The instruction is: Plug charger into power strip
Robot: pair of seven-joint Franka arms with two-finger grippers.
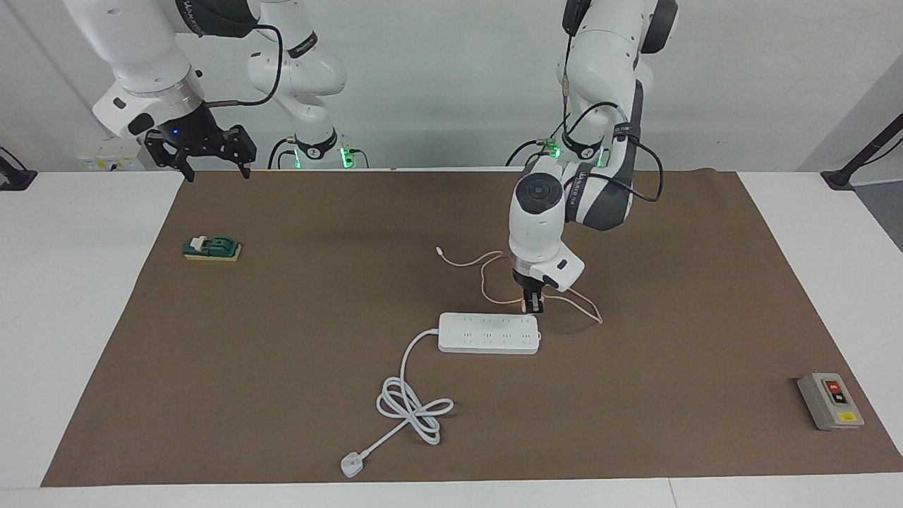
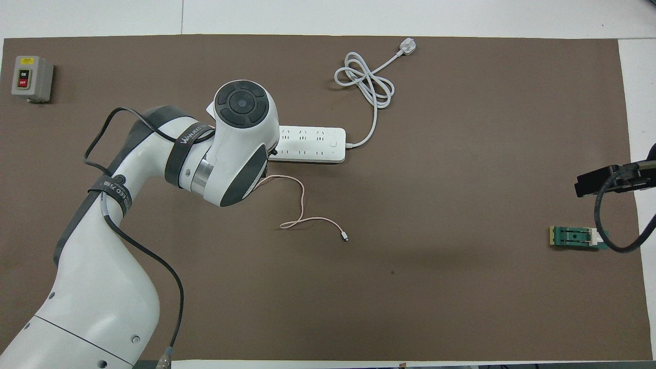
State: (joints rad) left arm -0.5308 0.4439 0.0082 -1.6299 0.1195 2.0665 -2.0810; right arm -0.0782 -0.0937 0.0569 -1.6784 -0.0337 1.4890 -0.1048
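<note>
Brown mat (image 1: 282, 367): left hand (image 1: 533, 305) clamped on charger (image 1: 528, 304) beside power strip (image 1: 488, 333); right hand (image 1: 211, 164) spread wide, empty, waiting

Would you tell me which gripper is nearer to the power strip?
Left. The left gripper is right beside the power strip; the right gripper waits raised at its own end.

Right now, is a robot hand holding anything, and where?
The left hand is shut on the charger, gripping its pink cube, just beside the power strip. The right hand holds nothing.
</note>
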